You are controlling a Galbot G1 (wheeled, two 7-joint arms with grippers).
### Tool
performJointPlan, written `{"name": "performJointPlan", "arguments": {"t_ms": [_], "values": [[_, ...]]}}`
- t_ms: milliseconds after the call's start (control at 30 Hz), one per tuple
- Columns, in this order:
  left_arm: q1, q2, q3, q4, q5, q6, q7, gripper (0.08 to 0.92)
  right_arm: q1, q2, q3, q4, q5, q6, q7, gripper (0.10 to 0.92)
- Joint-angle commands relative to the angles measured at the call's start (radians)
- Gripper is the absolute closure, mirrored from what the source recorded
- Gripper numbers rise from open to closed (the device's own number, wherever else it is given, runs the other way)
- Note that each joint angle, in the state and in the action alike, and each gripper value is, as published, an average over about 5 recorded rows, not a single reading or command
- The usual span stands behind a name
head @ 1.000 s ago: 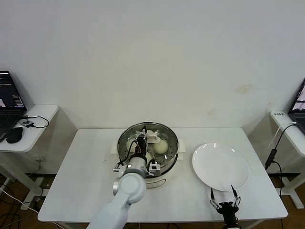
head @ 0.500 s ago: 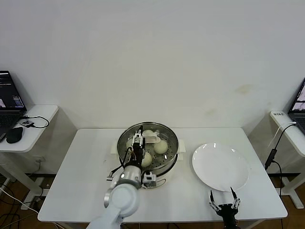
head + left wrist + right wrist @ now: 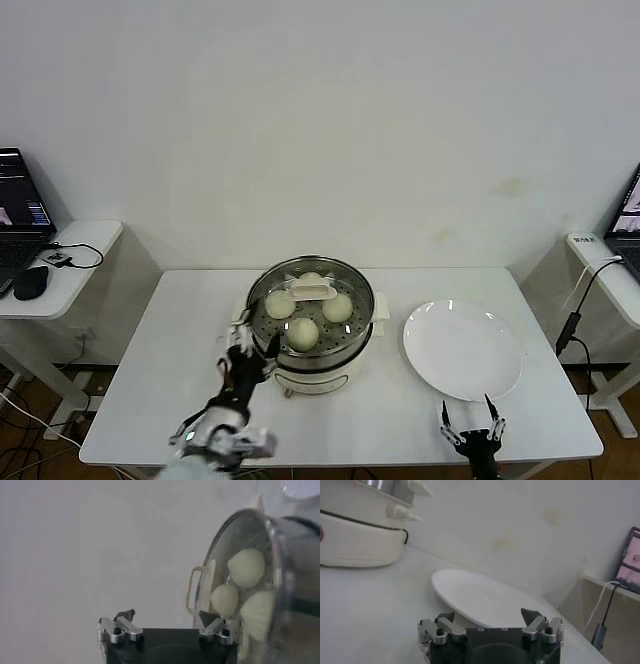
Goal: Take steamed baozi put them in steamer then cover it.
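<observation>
The steamer (image 3: 311, 318) stands mid-table with its glass lid (image 3: 342, 280) on top, the cream handle (image 3: 310, 292) across the middle. Several cream-white baozi (image 3: 303, 333) show through the glass. My left gripper (image 3: 250, 346) is open and empty, just in front-left of the steamer and apart from it. In the left wrist view the lidded steamer (image 3: 280, 580), its handle (image 3: 199, 593) and the baozi (image 3: 246, 567) lie beyond my open left gripper (image 3: 168, 623). My right gripper (image 3: 473, 430) is open and empty at the table's front edge, in front of the plate.
An empty white plate (image 3: 462, 350) lies right of the steamer; it also shows in the right wrist view (image 3: 485, 598) with the steamer's base (image 3: 360, 530). Side tables with laptops (image 3: 18, 205) stand at both sides.
My left gripper has let go of the lid handle and drawn back from over the steamer toward the table's front left. The lid stays on the steamer. The right arm has not moved.
</observation>
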Motion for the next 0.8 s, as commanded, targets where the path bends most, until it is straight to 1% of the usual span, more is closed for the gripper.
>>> {"name": "performJointPlan", "arguments": {"t_ms": [33, 133, 300, 367, 533, 800], "values": [[0.272, 0.052, -0.336, -0.023, -1.196, -0.309, -0.252, 0.177, -0.052, -0.025, -0.043, 0.084, 0.13, -0.046, -0.033, 0.203], [0.28, 0.033, -0.337, 0.013, -1.27, -0.331, -0.265, 0.177, -0.097, -0.058, -0.063, 0.15, 0.202, -0.106, -0.06, 0.203], [0.318, 0.001, -0.331, 0.081, -1.279, -0.386, -0.271, 0.177, -0.181, -0.126, -0.083, 0.261, 0.293, -0.21, -0.09, 0.203], [0.331, -0.008, -0.332, 0.106, -1.28, -0.415, -0.263, 0.177, -0.208, -0.144, -0.092, 0.297, 0.309, -0.238, -0.096, 0.203], [0.369, -0.022, -0.351, 0.125, -1.284, -0.437, -0.197, 0.177, -0.243, -0.152, -0.115, 0.349, 0.315, -0.273, -0.1, 0.203], [0.401, -0.048, -0.328, 0.14, -1.23, -0.446, -0.187, 0.177, -0.263, -0.146, -0.155, 0.407, 0.324, -0.311, -0.085, 0.203]]}}
